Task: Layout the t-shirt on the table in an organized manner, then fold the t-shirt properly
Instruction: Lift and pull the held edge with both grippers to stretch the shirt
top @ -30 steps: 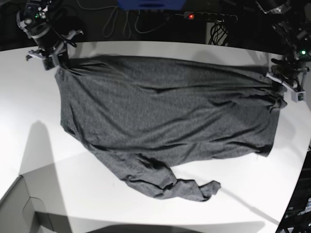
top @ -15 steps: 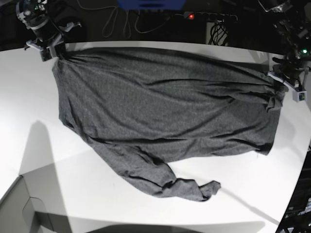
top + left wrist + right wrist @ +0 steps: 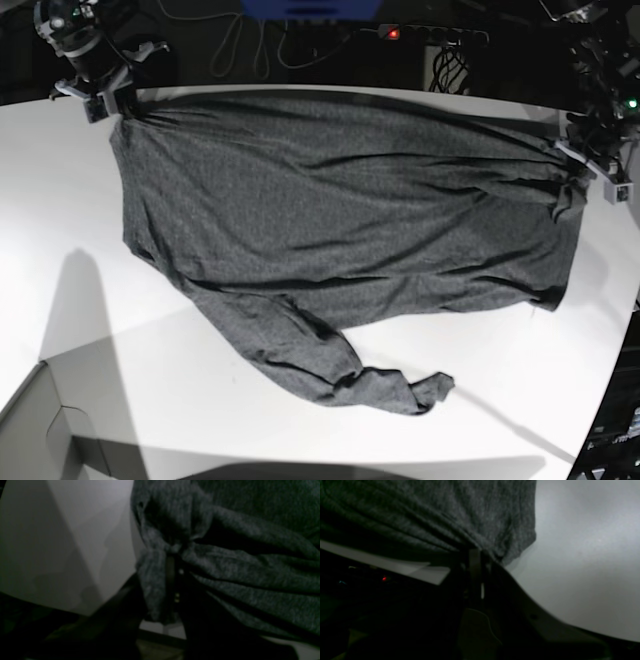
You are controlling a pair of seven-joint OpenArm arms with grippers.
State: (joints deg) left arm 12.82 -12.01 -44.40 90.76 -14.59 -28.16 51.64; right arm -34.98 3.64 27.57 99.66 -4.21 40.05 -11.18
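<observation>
The t-shirt lies spread across the far half of the desk, its top edge pulled in a near-straight line along the desk's far rim. A rumpled sleeve trails off the shirt's near edge. The right tool is clamped shut on the shirt's corner at the far end of that edge, cloth bunching into its jaws; the left tool is likewise closed on the opposite corner, folds gathered there. Bare desk lies open near of the shirt. A grey box corner sits at the desk's near edge, well apart from the sleeve.
</observation>
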